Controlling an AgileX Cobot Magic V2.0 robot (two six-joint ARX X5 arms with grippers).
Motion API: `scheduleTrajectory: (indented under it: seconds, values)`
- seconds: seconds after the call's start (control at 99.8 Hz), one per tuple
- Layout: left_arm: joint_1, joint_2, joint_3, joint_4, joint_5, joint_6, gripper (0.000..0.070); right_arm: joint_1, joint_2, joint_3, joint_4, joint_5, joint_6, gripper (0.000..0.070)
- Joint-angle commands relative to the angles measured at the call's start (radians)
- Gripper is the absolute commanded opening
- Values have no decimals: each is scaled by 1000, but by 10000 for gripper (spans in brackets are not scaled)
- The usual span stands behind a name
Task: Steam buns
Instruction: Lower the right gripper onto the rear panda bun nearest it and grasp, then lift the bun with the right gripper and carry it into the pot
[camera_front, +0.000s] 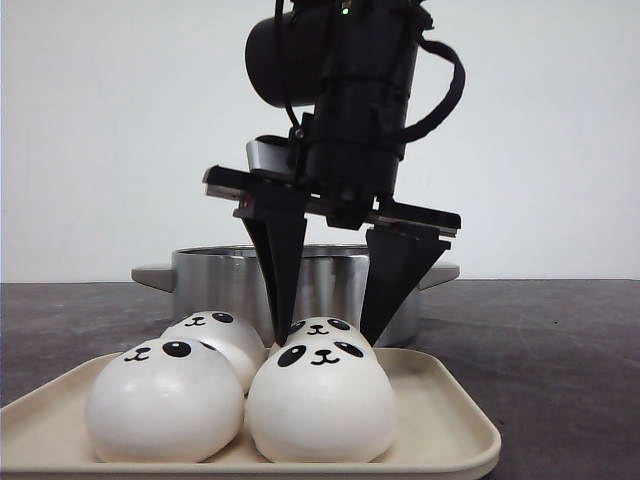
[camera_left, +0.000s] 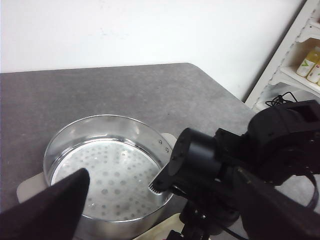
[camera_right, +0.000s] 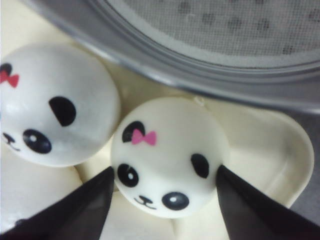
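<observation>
The right gripper (camera_front: 325, 335) hung wide open astride the back-right bun (camera_right: 169, 156) on the tray (camera_front: 455, 405), all four buns (camera_front: 240, 395) unmoved. Next, I judged: close, lift, clear the steamer pot's (camera_left: 107, 172) rim. The neighbouring bun (camera_right: 57, 102) crowded one finger. The left gripper (camera_left: 165, 220) hovered high and well back from the pot, jaws parted, empty.

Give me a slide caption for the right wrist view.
Open right gripper straddling a pink-bowed panda bun on the cream tray, beside the steamer pot.
</observation>
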Motion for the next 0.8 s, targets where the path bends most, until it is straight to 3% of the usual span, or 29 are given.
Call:
scheduleTrajectory:
  seconds: [0.0, 0.07, 0.12, 0.16, 0.221, 0.391, 0.682, 0.792]
  values:
    - [-6, 5, 15, 12, -7, 14, 557, 11, 40, 16, 15, 2, 20, 394]
    - [-6, 5, 15, 12, -7, 13, 557, 10, 52, 15, 13, 3, 21, 386]
    - [-6, 5, 15, 12, -7, 14, 557, 10, 59, 15, 10, 2, 21, 331]
    - [-6, 5, 15, 12, -7, 13, 557, 10, 60, 15, 8, 5, 21, 232]
    - [-6, 5, 15, 12, -7, 13, 557, 11, 60, 15, 12, 29, 21, 2]
    - [-6, 5, 15, 12, -7, 13, 557, 26, 24, 15, -5, 64, 9, 8]
    - [-6, 5, 15, 13, -7, 13, 557, 61, -255, 68, -24, 60, -15, 7]
    - [-6, 5, 15, 14, -7, 13, 557, 52, -309, 168, -23, 150, -77, 7]
